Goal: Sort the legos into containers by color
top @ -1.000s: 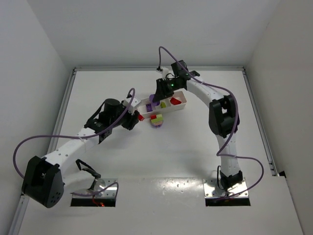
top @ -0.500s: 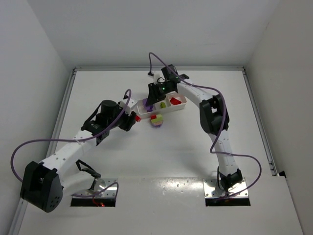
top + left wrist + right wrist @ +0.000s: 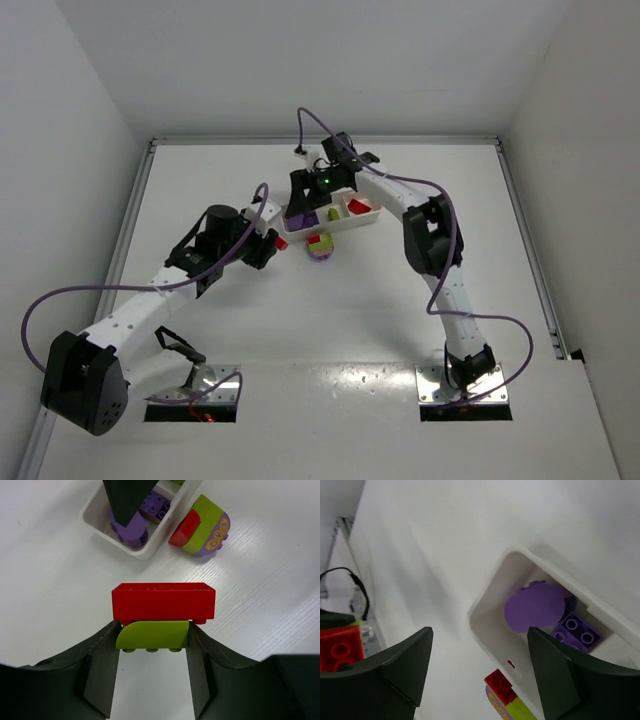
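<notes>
The left gripper (image 3: 152,641) has its jaws closed on a smooth yellow-green brick (image 3: 152,634) with one rounded corner. This brick is joined to a glossy red rectangular brick (image 3: 164,601), over the finely grained white tabletop (image 3: 260,605). The right gripper (image 3: 479,640) has its jaws spread wide and empty over the end compartment of the white plastic tray (image 3: 487,597). That compartment holds a purple round piece (image 3: 535,607) and a purple studded brick (image 3: 577,630). Just beside the tray lies a red, yellow-green and purple stack (image 3: 200,525).

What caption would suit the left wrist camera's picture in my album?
Left claw grips a green brick with a red brick against it, near the white tray holding purple pieces.
</notes>
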Available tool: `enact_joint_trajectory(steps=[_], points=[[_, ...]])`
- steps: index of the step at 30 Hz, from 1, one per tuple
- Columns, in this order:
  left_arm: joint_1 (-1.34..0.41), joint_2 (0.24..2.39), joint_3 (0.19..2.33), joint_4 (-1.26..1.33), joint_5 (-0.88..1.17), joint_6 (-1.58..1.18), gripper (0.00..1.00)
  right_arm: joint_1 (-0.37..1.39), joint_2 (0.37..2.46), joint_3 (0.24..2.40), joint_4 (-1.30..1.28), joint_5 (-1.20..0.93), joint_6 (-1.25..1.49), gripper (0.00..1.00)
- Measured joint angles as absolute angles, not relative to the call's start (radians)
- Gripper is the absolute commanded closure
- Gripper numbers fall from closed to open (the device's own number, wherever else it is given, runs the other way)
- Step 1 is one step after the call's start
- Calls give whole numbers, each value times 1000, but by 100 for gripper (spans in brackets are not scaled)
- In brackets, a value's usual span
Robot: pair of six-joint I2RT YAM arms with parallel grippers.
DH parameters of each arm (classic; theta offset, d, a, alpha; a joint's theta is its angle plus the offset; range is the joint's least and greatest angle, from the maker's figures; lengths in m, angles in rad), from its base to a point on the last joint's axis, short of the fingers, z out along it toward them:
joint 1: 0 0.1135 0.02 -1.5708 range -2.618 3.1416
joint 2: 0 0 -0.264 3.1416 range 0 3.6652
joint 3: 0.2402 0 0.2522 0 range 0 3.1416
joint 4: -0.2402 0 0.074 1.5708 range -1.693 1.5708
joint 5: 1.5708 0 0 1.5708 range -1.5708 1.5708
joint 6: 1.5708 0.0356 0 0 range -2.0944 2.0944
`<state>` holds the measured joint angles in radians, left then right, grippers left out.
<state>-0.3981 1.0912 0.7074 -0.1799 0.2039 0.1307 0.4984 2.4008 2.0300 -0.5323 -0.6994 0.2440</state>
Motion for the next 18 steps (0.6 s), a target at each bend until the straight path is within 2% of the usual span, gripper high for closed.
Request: enact_joint_trajectory(steps=[11,18], points=[[-398,1089,689,-157,227,138,76,399,2234,1858,-390,-1108,431,19],[-398,1124,691,-131,249,142,76,443,2198,1829,-363,-1232,459,17]])
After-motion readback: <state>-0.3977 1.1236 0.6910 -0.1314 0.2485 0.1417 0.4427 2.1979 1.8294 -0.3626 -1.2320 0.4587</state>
